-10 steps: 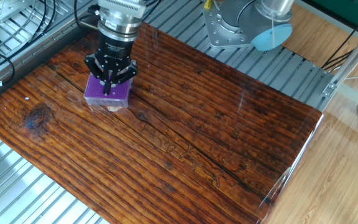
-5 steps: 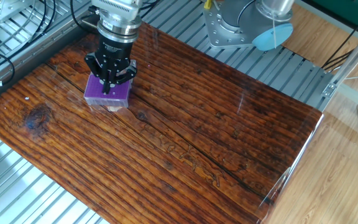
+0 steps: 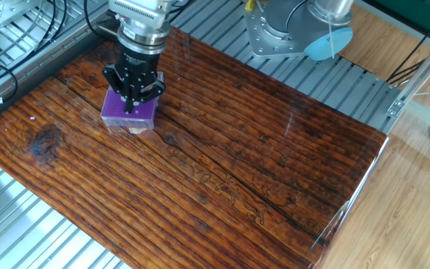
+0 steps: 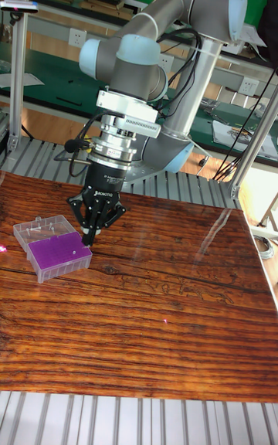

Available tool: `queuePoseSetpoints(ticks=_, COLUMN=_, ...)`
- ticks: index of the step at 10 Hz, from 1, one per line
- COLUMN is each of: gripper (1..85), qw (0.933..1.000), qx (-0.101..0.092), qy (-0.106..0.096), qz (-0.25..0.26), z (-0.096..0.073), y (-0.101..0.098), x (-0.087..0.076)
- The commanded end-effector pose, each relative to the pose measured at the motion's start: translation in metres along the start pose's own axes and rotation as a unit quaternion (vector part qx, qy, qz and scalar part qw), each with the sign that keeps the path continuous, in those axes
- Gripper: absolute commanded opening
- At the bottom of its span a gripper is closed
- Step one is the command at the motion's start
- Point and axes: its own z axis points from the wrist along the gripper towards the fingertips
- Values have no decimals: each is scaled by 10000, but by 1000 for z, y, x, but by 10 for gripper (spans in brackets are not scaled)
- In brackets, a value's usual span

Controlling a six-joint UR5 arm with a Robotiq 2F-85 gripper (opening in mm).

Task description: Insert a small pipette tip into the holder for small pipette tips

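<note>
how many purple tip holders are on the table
1. The holder for small pipette tips sits near the table's far left corner in the fixed view, directly under the gripper. No others are visible.

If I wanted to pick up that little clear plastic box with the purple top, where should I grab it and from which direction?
Probably grip the clear plastic box with the purple top across its two longer clear side walls, coming straight down from above. It sits flat on the wooden table, its sides look straight and parallel, and the holed purple plate offers no handle. The gripper hovers over its right edge, so it would need recentring first.
</note>
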Motion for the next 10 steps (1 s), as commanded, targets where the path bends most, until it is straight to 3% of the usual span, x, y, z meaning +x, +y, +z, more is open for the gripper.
queuePoseSetpoints(ticks=1, gripper=10, qw=9981, qx=-51, qy=-107, qz=611, z=-1, y=2, x=-7)
queuePoseSetpoints(ticks=4, gripper=10, qw=9944, qx=-138, qy=-246, qz=1022, z=-2, y=5, x=-13)
queuePoseSetpoints(ticks=6, gripper=10, qw=9933, qx=-161, qy=-316, qz=1103, z=1, y=-6, x=-12)
queuePoseSetpoints(ticks=7, gripper=10, qw=9923, qx=-197, qy=-277, qz=1195, z=2, y=-7, x=-9)
queuePoseSetpoints(ticks=8, gripper=10, qw=9872, qx=-324, qy=-289, qz=1535, z=2, y=-4, x=-11)
queuePoseSetpoints(ticks=10, gripper=10, qw=9833, qx=-337, qy=-173, qz=1781, z=3, y=-17, x=-1)
